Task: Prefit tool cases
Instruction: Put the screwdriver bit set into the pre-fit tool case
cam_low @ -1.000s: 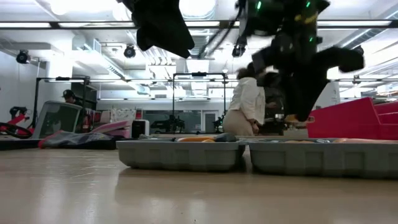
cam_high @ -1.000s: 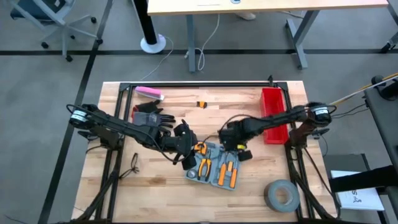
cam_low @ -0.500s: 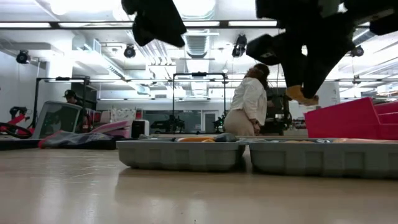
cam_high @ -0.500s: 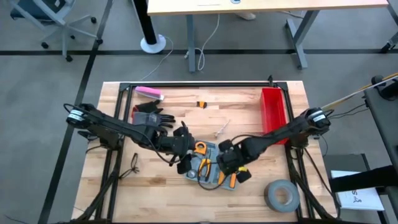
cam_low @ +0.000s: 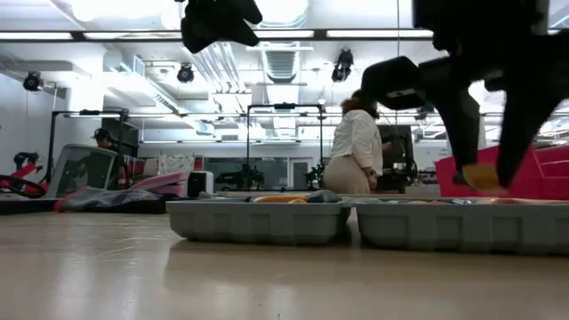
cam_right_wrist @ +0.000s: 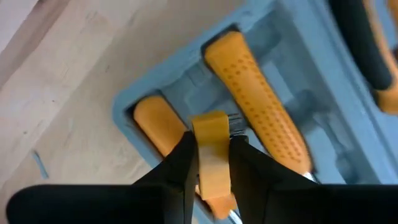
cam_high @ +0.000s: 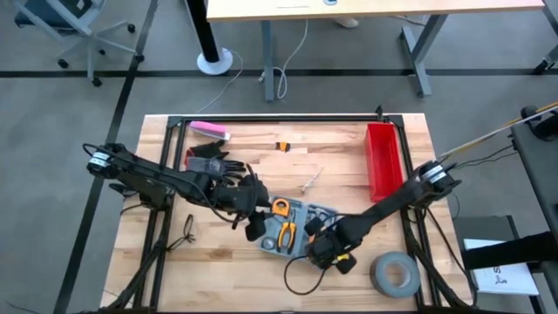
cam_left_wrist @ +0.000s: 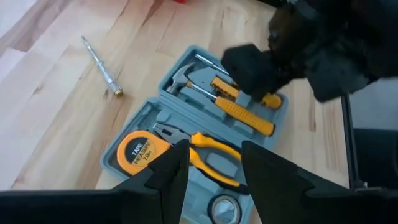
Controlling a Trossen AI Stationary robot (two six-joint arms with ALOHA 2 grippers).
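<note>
**Right gripper pinching orange tool over open case**

Tool case (cam_high: 296,231) is lying open & flat on the wooden desk (cam_high: 261,270), near the middle, toward the front edge. Both grey-blue halves are facing up; in the low view they're sitting side by side as two shallow trays (cam_low: 258,220).

Right gripper (cam_right_wrist: 208,163) is hanging over the case's front-right corner, arm reaching in diagonally from the desk's right side. Its fingers (cam_right_wrist: 177,165) are clamping a small orange-handled tool (cam_right_wrist: 211,155), pinched btwn both pads. Right under it a hammer's dotted orange grip (cam_right_wrist: 261,118) is lying in its slot; another orange handle (cam_right_wrist: 158,124) is sitting in the corner slot beside it.

Left gripper (cam_left_wrist: 210,163) is hovering over the case's left half w/ jaws apart, nothing btwn them. Left wrist view is showing the orange tape measure (cam_left_wrist: 140,149), pliers (cam_left_wrist: 205,152) w/ orange-black handles, and hammer (cam_left_wrist: 233,106) seated in the moulded slots. A loose screwdriver (cam_left_wrist: 102,65) is lying on bare wood beside the case, not touching it.

Elsewhere: red bin (cam_high: 384,161) at the right rear, grey tape roll (cam_high: 394,273) at the front-right corner, black gloves (cam_high: 209,164) and a pink item (cam_high: 209,130) at the left rear. A person in a white top (cam_low: 354,156) is standing in the room beyond.
</note>
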